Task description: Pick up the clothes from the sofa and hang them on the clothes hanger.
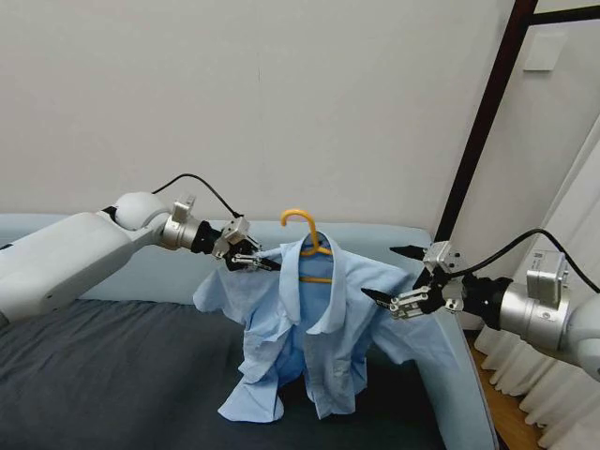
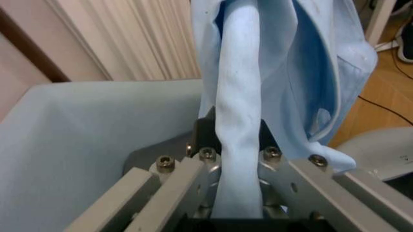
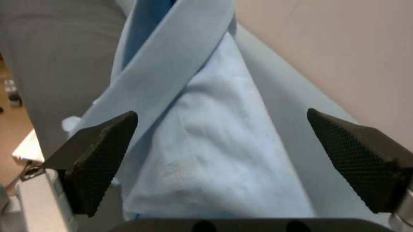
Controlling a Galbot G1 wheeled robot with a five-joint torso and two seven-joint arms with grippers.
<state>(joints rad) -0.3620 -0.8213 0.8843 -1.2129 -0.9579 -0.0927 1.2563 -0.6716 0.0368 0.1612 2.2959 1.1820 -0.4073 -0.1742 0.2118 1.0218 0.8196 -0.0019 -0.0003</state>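
One blue shirt (image 1: 309, 328) on a yellow hanger (image 1: 307, 232), above the sofa (image 1: 94, 375) in the head view; pinched at one shoulder by the left gripper (image 1: 251, 262), flanked at the other by the right gripper (image 1: 394, 277), spread wide. Left wrist view: clamps a fold of the shirt (image 2: 239, 121). Right wrist view: straddles the shirt (image 3: 206, 159) with parted pads (image 3: 96, 159).

Premises: a domestic living room. Evidence: a sofa (image 1: 159, 281) with a pale blue back and sides and a dark grey seat cushion (image 1: 112, 375) stands against a plain white wall (image 1: 281, 94). Pleated pale curtains (image 1: 544, 394) hang to a wooden floor (image 1: 506, 422) past the sofa's right end; the left wrist view confirms both. A dark door frame (image 1: 483, 122) rises beside the wall, with a white wall plate (image 1: 541, 52) beyond it. A light blue shirt (image 1: 309, 347) on a yellow hanger (image 1: 302, 220) is consistent with household use.
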